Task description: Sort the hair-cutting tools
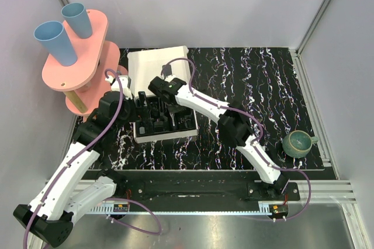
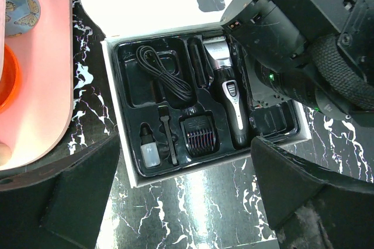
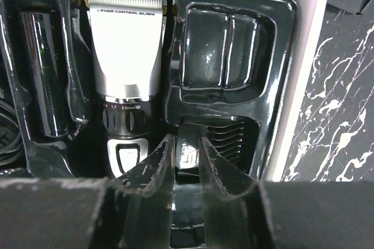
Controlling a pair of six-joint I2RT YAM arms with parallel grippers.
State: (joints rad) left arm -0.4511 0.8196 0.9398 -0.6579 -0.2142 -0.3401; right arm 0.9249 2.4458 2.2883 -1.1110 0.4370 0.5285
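Note:
The white box (image 1: pixel 159 65) holds a black moulded tray (image 2: pixel 131 94). In it lie the slim black clipper with a grey head (image 2: pixel 231 97) (image 3: pixel 125 56), a black comb attachment (image 2: pixel 198 135), a coiled cable (image 2: pixel 163 73), a small bottle (image 2: pixel 150 152) and a thin brush (image 2: pixel 166 138). My right gripper (image 3: pixel 186 142) (image 1: pixel 168 106) reaches into the tray just right of the clipper. Its fingers stand close together on the end of another comb attachment (image 3: pixel 231 138) lying in its slot. My left gripper (image 2: pixel 187 202) (image 1: pixel 131 104) hovers wide open high over the box's left side, holding nothing.
A dark teal cup (image 1: pixel 297 142) sits at the mat's right edge. A pink two-tier stand (image 1: pixel 76 56) with two blue cups (image 1: pixel 55 41) rises at the left, close to the box. The right arm (image 2: pixel 304 38) crosses above the tray's right side.

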